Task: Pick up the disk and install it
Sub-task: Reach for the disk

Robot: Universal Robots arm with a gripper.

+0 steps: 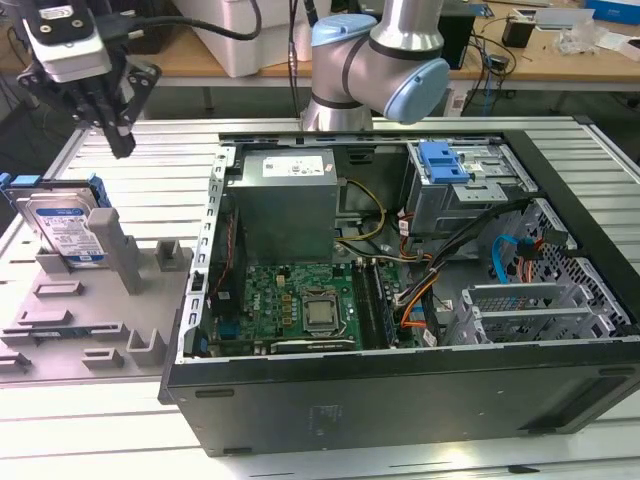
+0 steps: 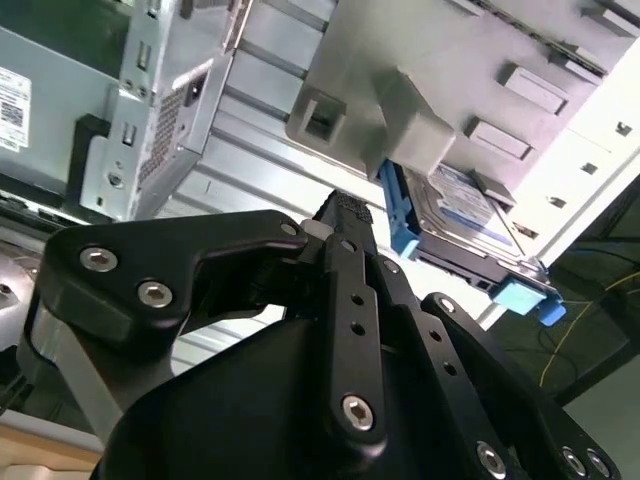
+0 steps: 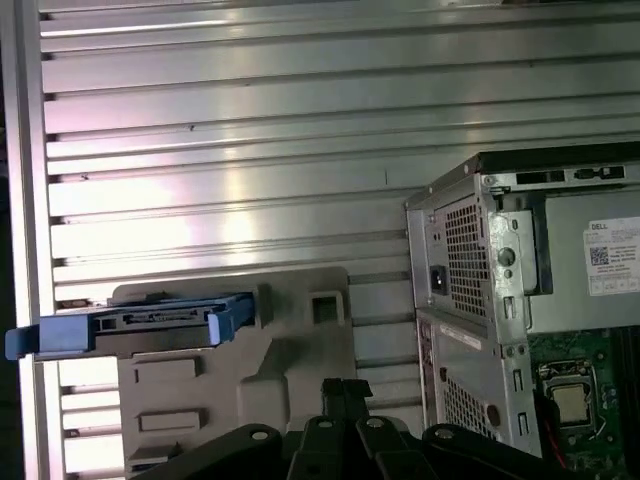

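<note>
**Disk not yet lifted, nothing installed**

The gripper (image 1: pixel 122 148) hangs above the disk (image 1: pixel 65 225), apart from it, jaws clenched on nothing. The disk stands on edge in a grey holder (image 1: pixel 122 255) at the exterior view's left, outside the open computer case (image 1: pixel 400 400). Grasping and installing both remain. Cables (image 1: pixel 450 240) run just beside the blue-handled drive cage (image 1: pixel 445 165).

A lab: opened computer case (image 1: pixel 400 405) on slotted table (image 1: pixel 160 170).
</note>
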